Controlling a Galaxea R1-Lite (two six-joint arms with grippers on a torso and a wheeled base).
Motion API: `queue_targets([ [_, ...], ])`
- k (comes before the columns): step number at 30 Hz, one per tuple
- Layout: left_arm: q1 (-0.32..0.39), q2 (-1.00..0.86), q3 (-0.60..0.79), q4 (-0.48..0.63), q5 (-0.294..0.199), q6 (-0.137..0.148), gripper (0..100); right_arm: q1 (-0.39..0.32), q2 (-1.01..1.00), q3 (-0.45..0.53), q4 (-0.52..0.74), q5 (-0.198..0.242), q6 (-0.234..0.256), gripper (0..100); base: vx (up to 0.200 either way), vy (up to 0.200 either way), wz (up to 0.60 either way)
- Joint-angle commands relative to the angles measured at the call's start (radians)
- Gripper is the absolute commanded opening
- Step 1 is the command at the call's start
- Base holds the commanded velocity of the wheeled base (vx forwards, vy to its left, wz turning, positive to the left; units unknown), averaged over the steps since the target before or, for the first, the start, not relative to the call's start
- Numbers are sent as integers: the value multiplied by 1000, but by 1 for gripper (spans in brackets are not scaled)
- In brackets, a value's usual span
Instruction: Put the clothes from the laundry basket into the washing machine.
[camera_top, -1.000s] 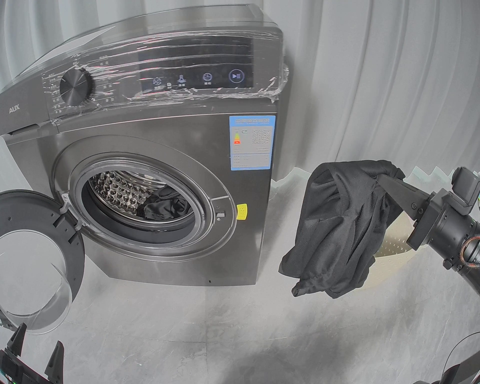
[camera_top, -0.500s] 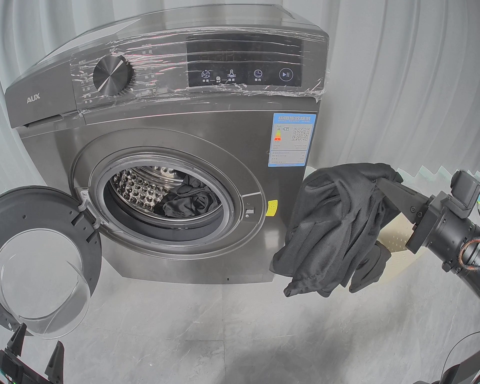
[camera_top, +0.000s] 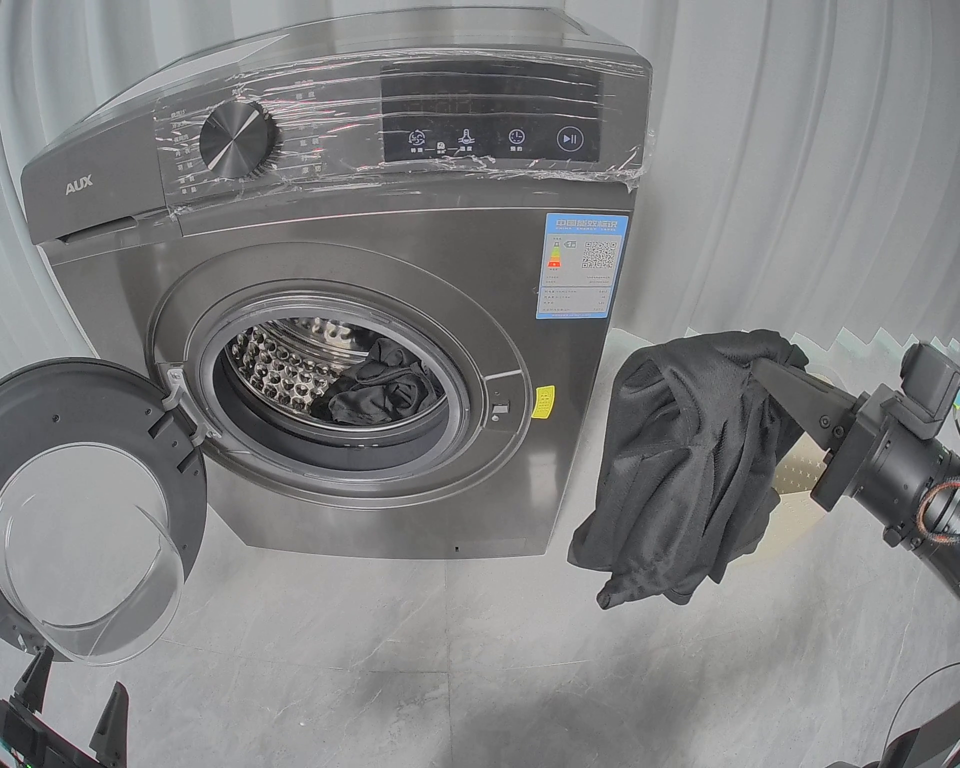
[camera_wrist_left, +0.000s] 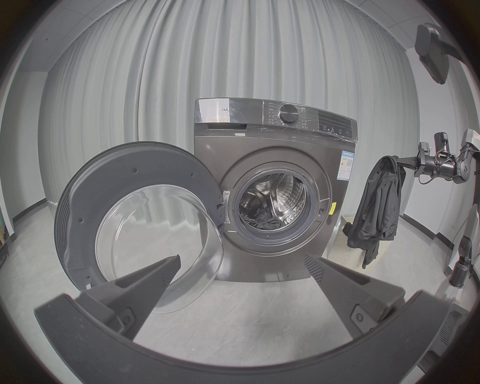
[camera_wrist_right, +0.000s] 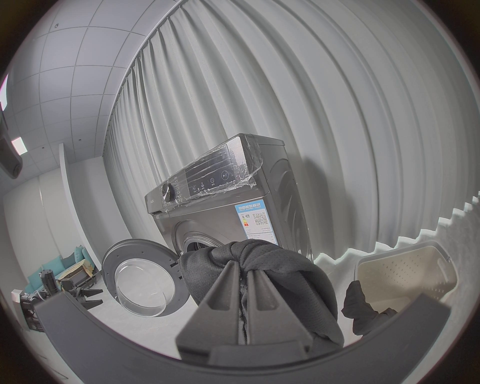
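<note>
The grey washing machine (camera_top: 400, 250) stands with its round door (camera_top: 90, 500) swung wide to the left. A dark garment (camera_top: 385, 390) lies in the drum. My right gripper (camera_top: 775, 370) is to the right of the machine, shut on a black garment (camera_top: 690, 460) that hangs free above the floor. In the right wrist view the shut fingers (camera_wrist_right: 243, 280) pinch the top fold of that black garment (camera_wrist_right: 295, 275). The cream laundry basket (camera_top: 800, 490) sits on the floor behind the hanging cloth. My left gripper (camera_top: 75, 700) is low at the near left, open and holding nothing.
White curtains hang behind the machine and the basket. A loose end of the held garment hangs in front of the laundry basket (camera_wrist_right: 405, 275). Bare grey floor (camera_top: 400, 650) spreads in front of the machine. The open door (camera_wrist_left: 140, 220) juts out close ahead of my left gripper (camera_wrist_left: 240, 265).
The head camera has turned, so the machine sits further right in the picture. The black garment swayed away from the machine and hangs straighter now. The right gripper keeps its hold.
</note>
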Motion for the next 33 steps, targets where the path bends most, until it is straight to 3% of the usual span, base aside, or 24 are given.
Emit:
queue_targets([
  [1, 1, -17, 15, 0, 1, 0, 100, 1, 2, 0, 0, 0, 0, 0, 0, 200, 0],
  [25, 1, -17, 15, 0, 1, 0, 100, 1, 3, 1, 0, 0, 0, 0, 0, 200, 0],
  [33, 1, -17, 15, 0, -1, 0, 100, 1, 5, 4, 0, 0, 2, 0, 0, 0, 0],
])
